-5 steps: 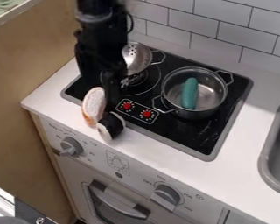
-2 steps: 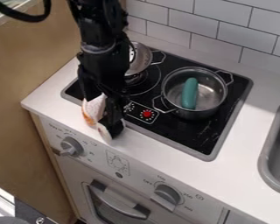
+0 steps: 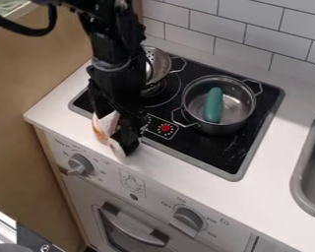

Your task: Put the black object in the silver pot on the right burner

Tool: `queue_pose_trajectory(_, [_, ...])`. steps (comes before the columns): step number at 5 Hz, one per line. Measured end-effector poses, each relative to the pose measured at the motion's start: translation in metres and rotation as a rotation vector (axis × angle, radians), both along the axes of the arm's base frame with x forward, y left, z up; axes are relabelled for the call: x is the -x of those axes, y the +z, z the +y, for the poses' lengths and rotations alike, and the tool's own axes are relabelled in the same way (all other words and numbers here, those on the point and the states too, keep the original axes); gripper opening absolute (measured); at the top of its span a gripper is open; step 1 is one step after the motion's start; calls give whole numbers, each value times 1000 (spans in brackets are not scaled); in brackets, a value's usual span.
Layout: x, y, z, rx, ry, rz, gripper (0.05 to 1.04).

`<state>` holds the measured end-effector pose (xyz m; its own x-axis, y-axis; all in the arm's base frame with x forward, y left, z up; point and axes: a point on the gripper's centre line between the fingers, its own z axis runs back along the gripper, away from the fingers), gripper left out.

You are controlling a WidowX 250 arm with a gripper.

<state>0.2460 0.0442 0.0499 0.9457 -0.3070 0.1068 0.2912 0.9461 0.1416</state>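
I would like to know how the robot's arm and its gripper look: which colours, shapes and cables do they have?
The arm is black and jointed, built of bulky segments, with a thin greyish band around it and small pale spots near its top. A thick black cable curves out in a loop at the upper left. The gripper is black too.

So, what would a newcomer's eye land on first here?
Probably the black robot arm, coming in from the top edge and down over the front left of the stovetop. Next, the teal oblong thing lying in the silver pot on the right, then the red knob left of that pot.
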Motion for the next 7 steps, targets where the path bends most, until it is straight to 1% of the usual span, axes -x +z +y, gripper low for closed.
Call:
queue_pose_trajectory(1, [-2,-1,0,-16,-4,-22,999])
queue_pose_trajectory(3, [-3,-8,0,-24,4,-33,998])
queue_pose_trajectory(5, [2,-16,-2,-20,14,-47,998])
queue_pose_trajectory(6, [3,-20,-5,-12,24,-69,998])
queue_pose_trajectory(7, [4,-25,-4,-14,29,-84,998])
